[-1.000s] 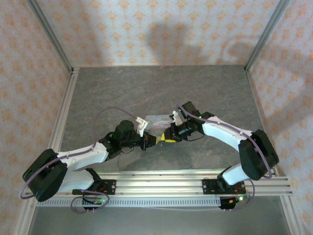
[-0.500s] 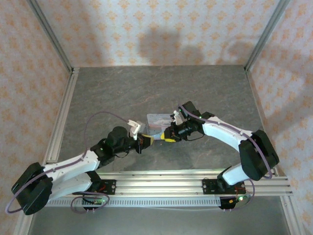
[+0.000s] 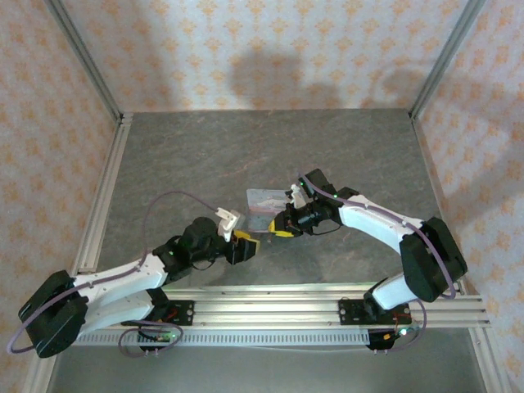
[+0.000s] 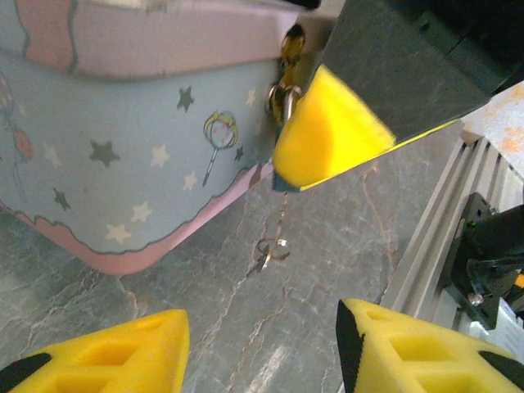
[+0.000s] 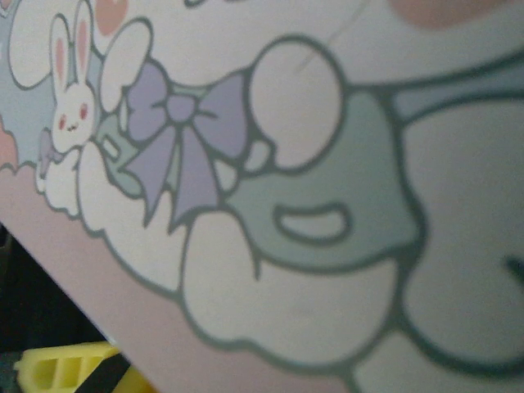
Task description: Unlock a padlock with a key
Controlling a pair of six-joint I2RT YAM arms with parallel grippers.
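Left gripper (image 4: 258,352) has been backed off and spread (now empty), key (image 4: 270,248) left dangling under the padlock (image 4: 279,181) pinched by right gripper (image 3: 282,230) at tin (image 4: 123,164) corner; insertion prob. done, unlock unconfirmed.

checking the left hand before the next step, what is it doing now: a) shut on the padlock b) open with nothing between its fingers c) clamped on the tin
b: the left hand has its yellow fingers apart with nothing between them, clear of the tin
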